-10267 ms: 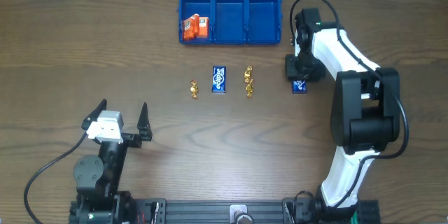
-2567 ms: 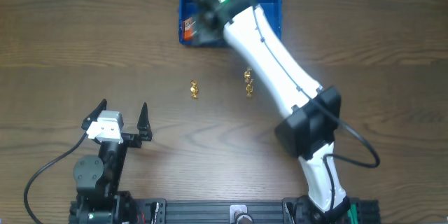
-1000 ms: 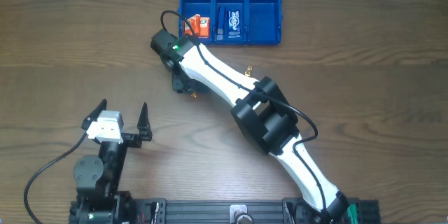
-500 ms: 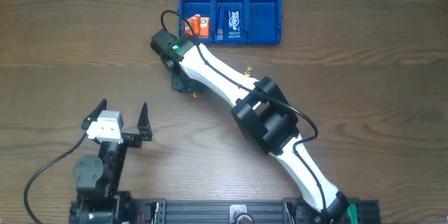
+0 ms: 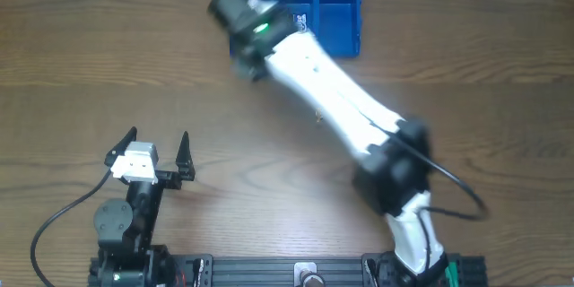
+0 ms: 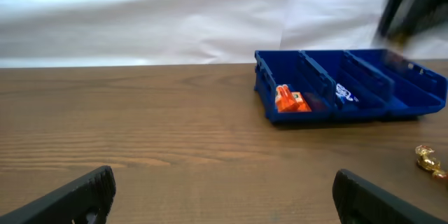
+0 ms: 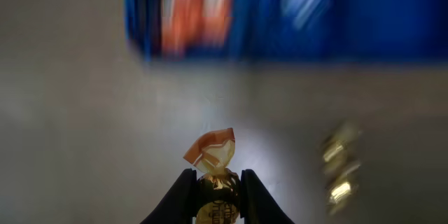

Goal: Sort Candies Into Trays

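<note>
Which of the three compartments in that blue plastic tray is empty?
The end compartment farthest from the orange-wrapped candies; the middle compartment holds blue-wrapped candies.

Bright, even overhead light, soft shadows on the tabletop [image 5: 81, 63]. Right arm [image 5: 314, 70] is motion-smeared, and its wrist view has the blue tray [image 7: 392, 21] all streaky; only the gold candy [image 7: 213, 155] looks crisp.
</note>
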Robot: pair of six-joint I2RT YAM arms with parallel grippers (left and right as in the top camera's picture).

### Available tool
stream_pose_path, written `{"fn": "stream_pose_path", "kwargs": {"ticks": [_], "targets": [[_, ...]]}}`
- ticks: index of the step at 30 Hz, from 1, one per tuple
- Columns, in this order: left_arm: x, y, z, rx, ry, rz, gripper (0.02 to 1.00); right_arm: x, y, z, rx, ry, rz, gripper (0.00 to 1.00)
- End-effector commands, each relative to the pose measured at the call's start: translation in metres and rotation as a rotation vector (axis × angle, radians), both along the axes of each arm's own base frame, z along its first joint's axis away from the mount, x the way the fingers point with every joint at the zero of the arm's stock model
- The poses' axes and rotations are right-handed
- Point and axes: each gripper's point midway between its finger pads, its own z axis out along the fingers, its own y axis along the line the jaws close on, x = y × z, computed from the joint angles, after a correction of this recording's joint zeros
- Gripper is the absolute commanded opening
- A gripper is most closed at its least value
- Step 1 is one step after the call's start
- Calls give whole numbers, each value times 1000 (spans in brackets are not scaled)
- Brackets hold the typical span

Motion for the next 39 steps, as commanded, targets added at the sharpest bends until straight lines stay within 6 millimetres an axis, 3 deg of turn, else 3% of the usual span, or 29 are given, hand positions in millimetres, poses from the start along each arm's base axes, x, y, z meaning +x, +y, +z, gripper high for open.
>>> {"fn": "stream_pose_path", "kwargs": {"ticks": [1, 9, 12, 27, 33, 35, 36, 37, 39], "targets": [[-1, -2, -16, 6, 46, -12, 998, 55, -84, 39, -150, -182, -110, 38], [-1, -2, -16, 6, 46, -12, 998, 91, -146, 18, -171, -163, -225, 38], [-1, -2, -16, 6, 46, -12, 998, 102, -159, 7, -175, -145, -216, 38], [-1, -2, -16, 6, 46, -12, 998, 134, -154, -27, -183, -175, -177, 38], [-1, -2, -16, 6, 46, -12, 998, 138, -152, -28, -176, -190, -179, 69], [-1, -2, -16, 6, 46, -12, 998, 138, -151, -28, -174, -189, -178, 169], [-1, -2, -16, 6, 46, -12, 996, 138, -151, -29, -175, -186, -177, 437], [-1, -2, -16, 6, 46, -12, 998, 137, -151, -29, -177, -183, -175, 958], [-1, -2, -16, 6, 46, -12, 998, 136, -150, -29, -180, -181, -168, 1000]]}}
